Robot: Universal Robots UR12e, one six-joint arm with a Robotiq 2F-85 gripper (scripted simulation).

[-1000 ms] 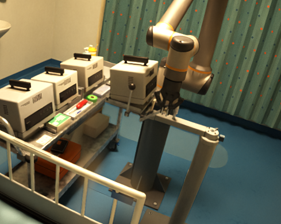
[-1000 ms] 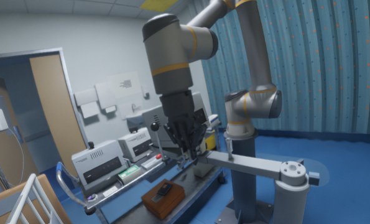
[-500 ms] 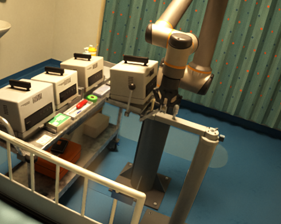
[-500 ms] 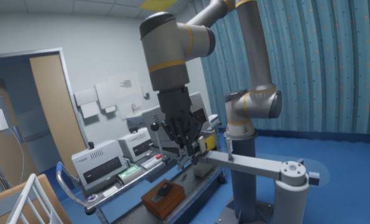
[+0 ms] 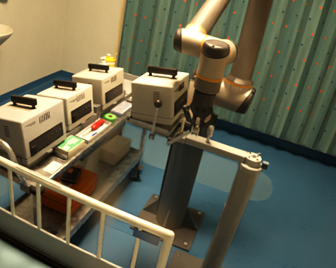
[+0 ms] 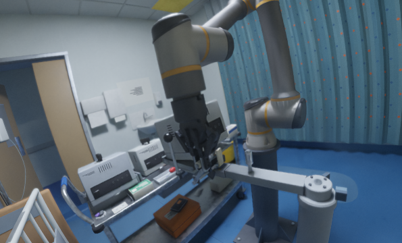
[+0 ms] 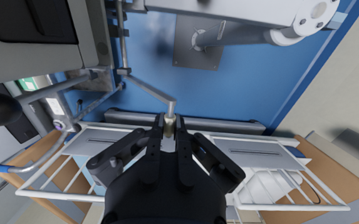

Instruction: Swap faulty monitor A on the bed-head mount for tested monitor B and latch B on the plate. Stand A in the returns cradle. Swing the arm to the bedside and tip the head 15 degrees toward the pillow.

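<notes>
A small cream-tipped handle stands on the mount arm just behind the head plate, and my gripper is closed around it from above. The mounted monitor, a cream box with a black carry handle, sits on the plate at the arm's end. A black-knobbed latch lever stands in front of it. The arm runs back to a pivot joint on a grey post. Three more monitors sit in a row on the trolley.
The mount's grey post and my own pedestal stand close under the arm. The bed rail crosses below left. The trolley top holds a red-handled screwdriver, green tape and a green box; an orange case lies on its lower shelf.
</notes>
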